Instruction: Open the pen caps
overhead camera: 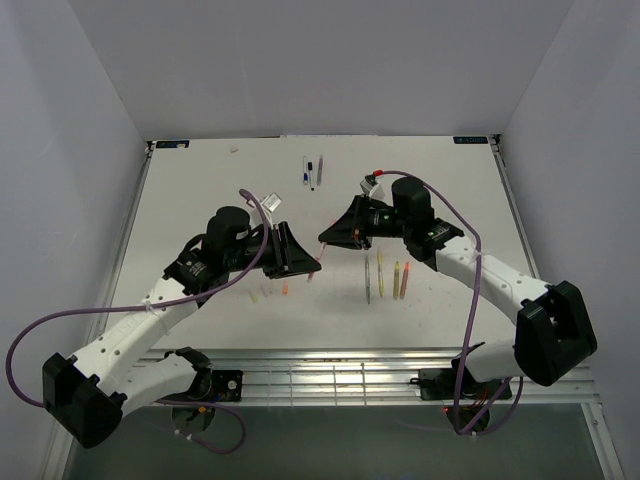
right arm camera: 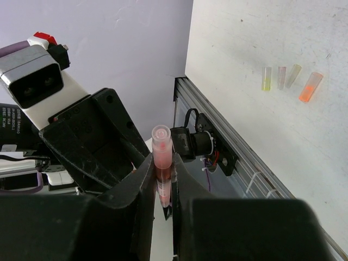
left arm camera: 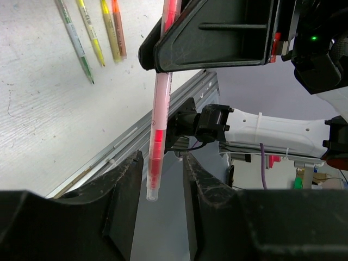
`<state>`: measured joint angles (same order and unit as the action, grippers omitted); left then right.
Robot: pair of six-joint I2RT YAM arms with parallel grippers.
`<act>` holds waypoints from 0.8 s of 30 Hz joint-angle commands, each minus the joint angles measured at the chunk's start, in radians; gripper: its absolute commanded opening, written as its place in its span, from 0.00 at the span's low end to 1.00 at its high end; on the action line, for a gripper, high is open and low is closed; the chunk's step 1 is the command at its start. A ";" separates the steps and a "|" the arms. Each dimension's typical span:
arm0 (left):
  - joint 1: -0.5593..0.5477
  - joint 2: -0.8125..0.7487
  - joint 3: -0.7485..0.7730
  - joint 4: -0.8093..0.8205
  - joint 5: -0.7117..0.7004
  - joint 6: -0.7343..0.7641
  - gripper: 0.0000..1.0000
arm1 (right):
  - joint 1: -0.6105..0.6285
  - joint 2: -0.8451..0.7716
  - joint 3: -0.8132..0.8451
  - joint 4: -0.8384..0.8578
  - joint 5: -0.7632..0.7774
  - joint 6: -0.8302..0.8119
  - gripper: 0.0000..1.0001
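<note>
My right gripper [right arm camera: 163, 163] is shut on a pink pen [right arm camera: 162, 149] and holds it in the air above the table. The pen's clear pink cap [left arm camera: 153, 182] points at my left gripper [left arm camera: 161, 159], whose jaws stand open on either side of the cap without touching it. In the top view the two grippers meet mid-table, left [overhead camera: 310, 262] and right [overhead camera: 326, 240], with the pen [overhead camera: 318, 260] between them. Several loose caps lie on the table: yellow [right arm camera: 266, 79], pink [right arm camera: 281, 78], yellow-green [right arm camera: 293, 75] and orange [right arm camera: 310, 87].
Several uncapped pens [overhead camera: 385, 278] lie side by side right of centre, also in the left wrist view [left arm camera: 98, 32]. A few more pens [overhead camera: 312, 171] lie at the back. The metal rail [overhead camera: 360, 375] runs along the table's near edge.
</note>
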<state>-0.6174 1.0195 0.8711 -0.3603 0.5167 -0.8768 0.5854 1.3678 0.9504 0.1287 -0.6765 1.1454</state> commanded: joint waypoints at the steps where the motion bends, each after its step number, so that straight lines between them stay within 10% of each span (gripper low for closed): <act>1: -0.004 -0.018 -0.017 -0.003 0.036 0.010 0.45 | -0.002 0.013 0.016 0.045 -0.003 0.004 0.08; 12: -0.007 -0.009 -0.029 -0.006 0.074 0.016 0.00 | -0.024 0.069 0.076 0.061 -0.012 0.017 0.08; 24: -0.011 -0.078 -0.125 -0.011 0.089 -0.001 0.00 | -0.180 0.293 0.385 -0.003 -0.026 -0.010 0.08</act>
<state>-0.6010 1.0004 0.7952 -0.2817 0.4988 -0.8749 0.5037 1.6123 1.1671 0.0784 -0.7975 1.1435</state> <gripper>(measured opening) 0.193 0.170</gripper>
